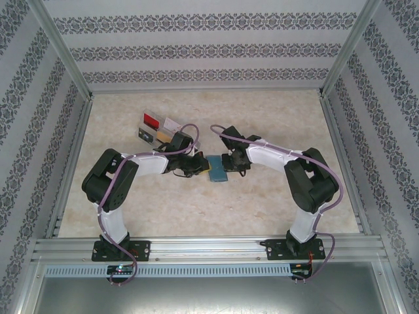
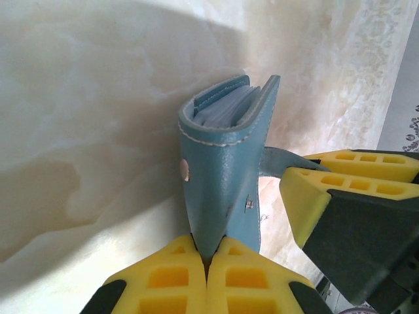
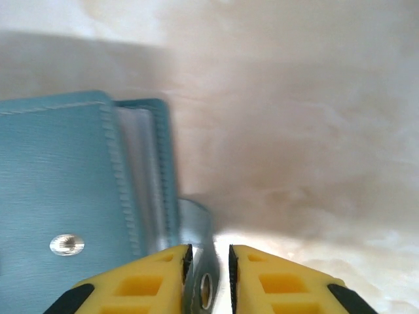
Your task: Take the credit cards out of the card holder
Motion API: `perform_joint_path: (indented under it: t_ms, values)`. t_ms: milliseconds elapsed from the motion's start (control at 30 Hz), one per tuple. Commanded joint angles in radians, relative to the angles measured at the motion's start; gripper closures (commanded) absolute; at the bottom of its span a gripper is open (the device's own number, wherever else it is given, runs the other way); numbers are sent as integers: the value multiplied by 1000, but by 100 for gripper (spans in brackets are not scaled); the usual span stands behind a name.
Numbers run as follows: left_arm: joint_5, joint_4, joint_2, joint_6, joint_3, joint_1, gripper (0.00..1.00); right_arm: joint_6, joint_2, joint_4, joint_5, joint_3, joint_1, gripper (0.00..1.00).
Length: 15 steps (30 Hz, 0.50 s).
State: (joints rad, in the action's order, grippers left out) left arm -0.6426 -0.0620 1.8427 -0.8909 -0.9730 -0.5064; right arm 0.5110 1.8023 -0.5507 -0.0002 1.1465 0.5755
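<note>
While your left gripper (image 2: 206, 265) clamps the card holder (image 2: 222, 144) upright on the table (image 2: 78, 131), your right gripper (image 3: 208, 261) straddles its snap tab (image 3: 200, 226), fingers (image 3: 147, 281) partly open. Tug before they bite and the tab slips out.

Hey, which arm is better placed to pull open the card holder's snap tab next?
Right, I'd say. The right hand has its fingers either side of the snap tab, ready to pinch and pull, while the left hand is shut on the edge of the card holder, bracing it.
</note>
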Motion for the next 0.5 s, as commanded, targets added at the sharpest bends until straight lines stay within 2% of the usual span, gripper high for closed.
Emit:
perform_joint_path:
  t_ms: [0, 67, 100, 233, 333, 467]
  values:
    - [31, 32, -21, 0, 8, 11, 100, 22, -19, -42, 61, -16, -2, 75]
    - [30, 38, -25, 3, 5, 11, 100, 18, -24, -24, 27, -12, -2, 73]
    - [32, 47, -27, 6, 2, 11, 93, 13, -24, -11, 1, -10, -3, 72]
    - [69, 108, -57, 38, -22, 11, 52, 10, 2, 5, -45, 19, -8, 70]
    - [113, 158, -93, 59, -34, 15, 35, 10, 20, 16, -46, 34, -9, 71]
    - [169, 202, -142, 76, -29, 31, 21, 12, 32, 26, -39, 40, -9, 74]
